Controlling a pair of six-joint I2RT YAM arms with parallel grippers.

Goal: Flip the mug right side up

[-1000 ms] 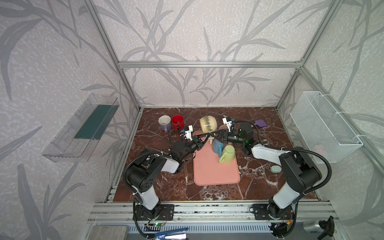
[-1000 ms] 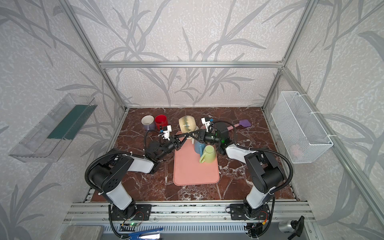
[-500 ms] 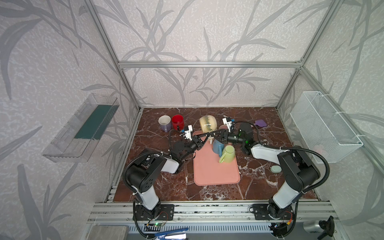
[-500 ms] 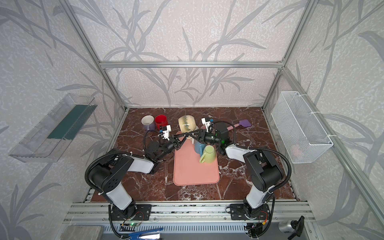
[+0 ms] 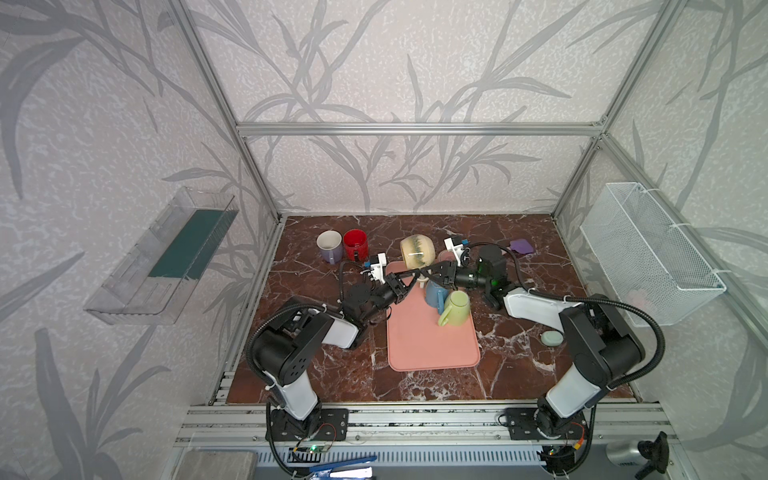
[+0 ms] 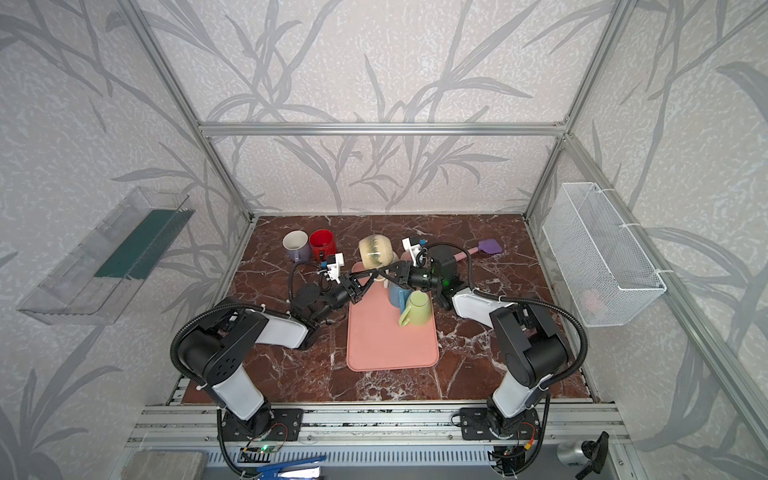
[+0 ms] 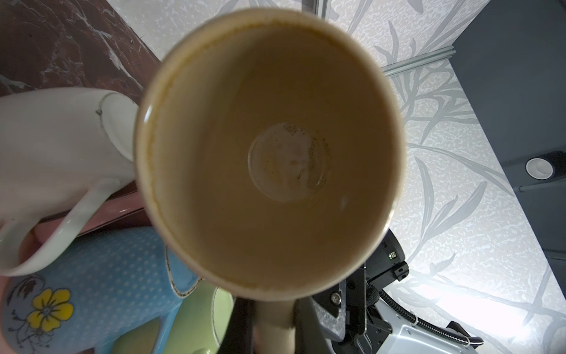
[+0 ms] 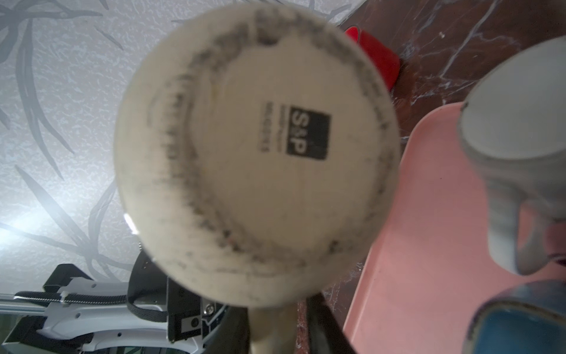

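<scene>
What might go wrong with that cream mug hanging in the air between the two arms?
The cream mug hangs by its handle alone, the left gripper shut on it; a slip could drop it onto the blue mug or green mug close by.
The right gripper crowds the same handle; fingers may clash.

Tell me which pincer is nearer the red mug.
Left. The left pincer sits on the side of the cream mug facing the red mug; the right pincer sits on the far side.
</scene>
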